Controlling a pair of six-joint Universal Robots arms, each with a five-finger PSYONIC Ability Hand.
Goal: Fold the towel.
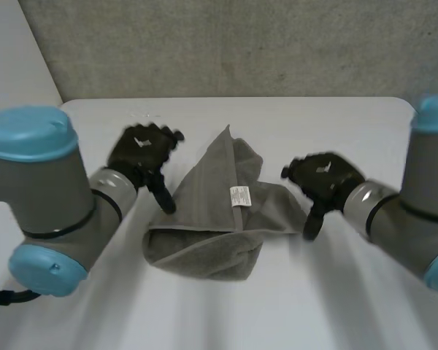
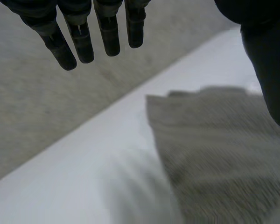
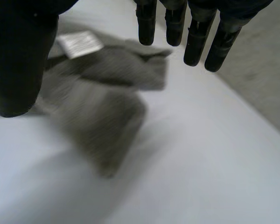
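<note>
A white tabletop [image 1: 204,321] takes up the near and middle ground, plain and matte. Its far edge runs straight across and rounds off at the far left and far right corners. Beyond that edge is a grey speckled surface [image 1: 226,44], rough like carpet or felt; I cannot tell whether it is floor or wall. At the far left a paler, smooth grey panel [image 1: 14,51] slants beside it. In both wrist views the tabletop's pale edge meets the same grey speckled surface in a straight line.
</note>
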